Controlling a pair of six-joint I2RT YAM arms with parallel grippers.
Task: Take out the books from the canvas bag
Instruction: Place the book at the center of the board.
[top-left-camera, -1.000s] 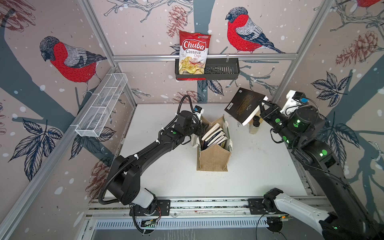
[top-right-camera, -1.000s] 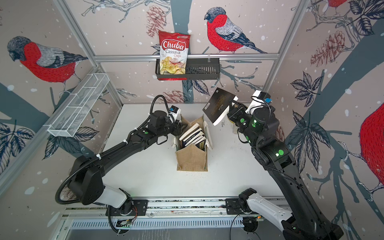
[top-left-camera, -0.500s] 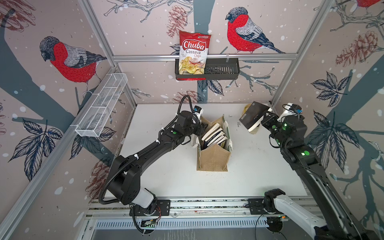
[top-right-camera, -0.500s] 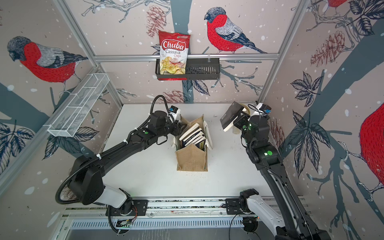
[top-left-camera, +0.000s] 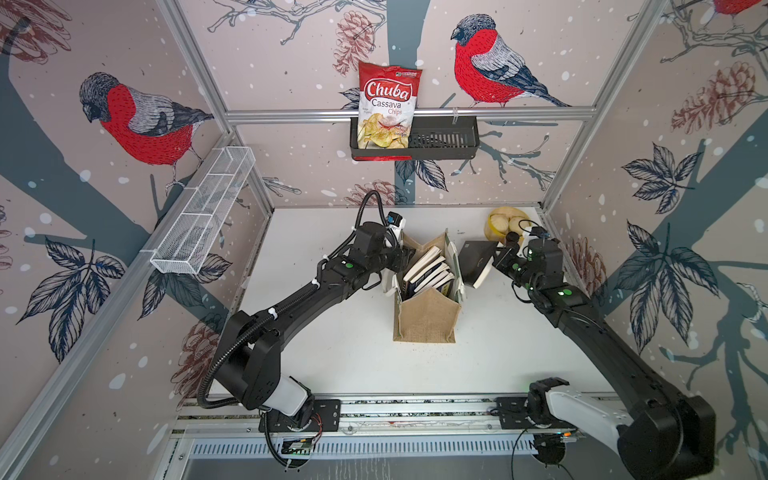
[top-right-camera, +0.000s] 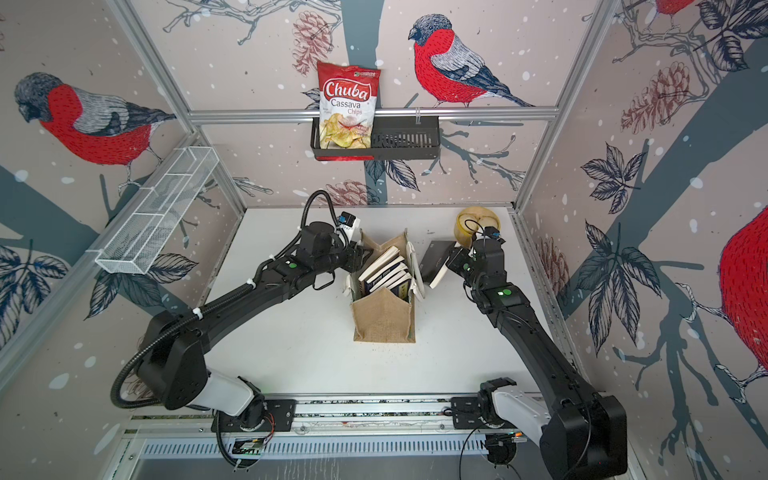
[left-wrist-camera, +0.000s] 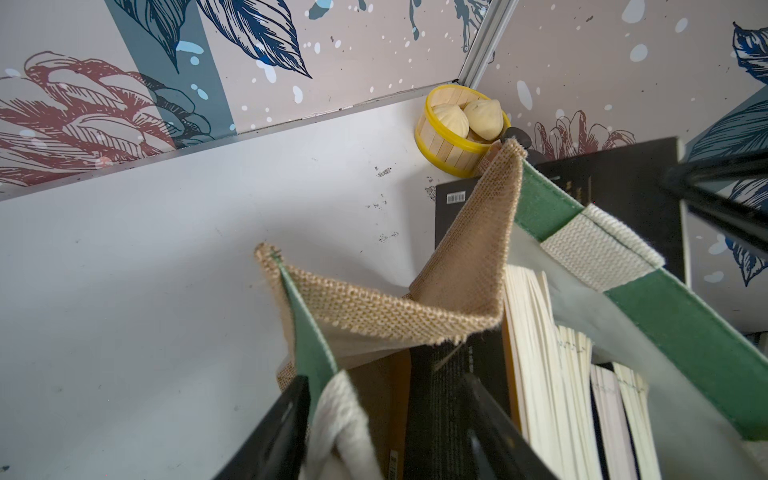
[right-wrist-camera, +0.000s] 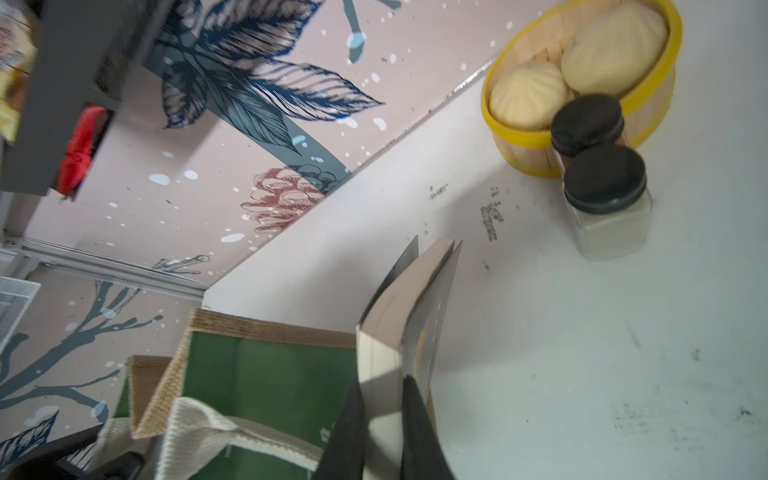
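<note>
The right gripper, clamped on a black book, holds it tilted over the table just beside the bag, where the other books stand. The left gripper straddles the bag's rim, jaws apart; whether it pinches cannot be told. Gripped by one edge, the book could swing into the bag or nearby jars
</note>
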